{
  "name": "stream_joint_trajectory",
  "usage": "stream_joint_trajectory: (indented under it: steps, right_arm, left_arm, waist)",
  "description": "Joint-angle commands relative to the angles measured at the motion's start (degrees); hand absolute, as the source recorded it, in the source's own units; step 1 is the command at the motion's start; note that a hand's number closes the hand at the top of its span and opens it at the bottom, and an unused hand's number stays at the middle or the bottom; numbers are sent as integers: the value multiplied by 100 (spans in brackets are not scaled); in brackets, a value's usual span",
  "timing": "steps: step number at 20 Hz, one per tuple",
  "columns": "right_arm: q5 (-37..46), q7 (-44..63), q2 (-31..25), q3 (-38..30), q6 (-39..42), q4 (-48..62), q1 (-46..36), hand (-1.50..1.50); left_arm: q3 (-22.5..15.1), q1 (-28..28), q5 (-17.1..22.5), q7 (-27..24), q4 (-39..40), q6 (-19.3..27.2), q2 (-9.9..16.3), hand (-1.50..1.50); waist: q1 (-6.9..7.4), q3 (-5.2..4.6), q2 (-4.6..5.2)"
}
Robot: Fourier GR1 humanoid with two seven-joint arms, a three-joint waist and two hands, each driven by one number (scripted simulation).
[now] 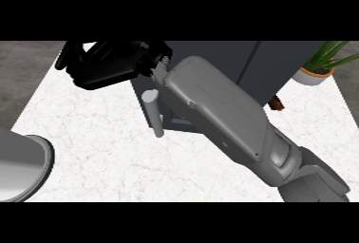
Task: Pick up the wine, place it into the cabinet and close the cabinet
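- The right hand (105,64) reaches up to the far left of the cabinet (280,61), its grey forearm crossing the counter (105,152) from the lower right; the black fingers look bunched and curled, but I cannot tell whether they hold anything
- Just below and right of the hand stands a pale bar handle (154,114) on the cabinet's dark front
- The wine cannot be made out; the forearm hides much of the cabinet
- A potted plant (319,66) sits far right of the hand; a grey round shape (21,166) lies at the lower left
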Motion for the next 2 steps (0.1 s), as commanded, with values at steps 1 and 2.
stream_joint_trajectory:
  steps: [1,2]
  right_arm:
    - [135,-143,-943,-476,-374,818,297,150]
    - [174,-183,-903,-427,-415,864,259,150]
  left_arm:
    - [-161,-120,117,161,-130,102,-30,-150]
    - [-245,-102,21,105,-125,83,-86,-150]
  waist:
    - [-407,221,353]
    - [-373,209,345]
